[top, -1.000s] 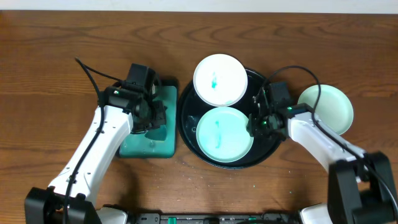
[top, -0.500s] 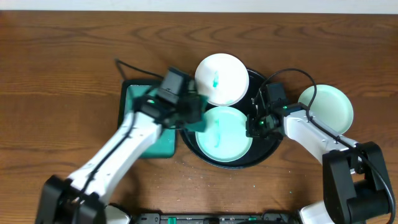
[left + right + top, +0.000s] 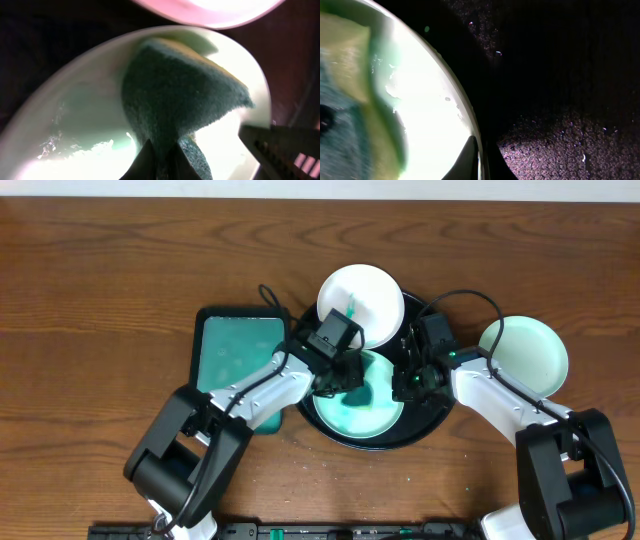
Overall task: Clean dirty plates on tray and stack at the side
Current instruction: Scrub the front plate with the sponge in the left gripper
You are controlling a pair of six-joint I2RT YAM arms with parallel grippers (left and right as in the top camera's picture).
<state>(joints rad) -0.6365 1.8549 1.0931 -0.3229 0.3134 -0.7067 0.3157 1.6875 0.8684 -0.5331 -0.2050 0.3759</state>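
The black tray (image 3: 428, 423) holds two dirty plates. The near plate (image 3: 350, 418) is teal-smeared; the far plate (image 3: 375, 295) has a teal smear and overlaps the tray's back rim. My left gripper (image 3: 345, 375) is shut on a dark teal sponge (image 3: 185, 95) and presses it on the near plate (image 3: 80, 115). My right gripper (image 3: 408, 383) is shut on that plate's right rim (image 3: 470, 125). A third, pale green plate (image 3: 535, 355) lies on the table to the right of the tray.
A rectangular black-rimmed teal tray (image 3: 225, 350) lies left of the black tray, partly under my left arm. Cables loop over both arms. The wooden table (image 3: 100, 280) extends on all sides.
My left gripper has carried the sponge from the teal tray rightward onto the near plate. My right gripper has stayed on the plate's rim.
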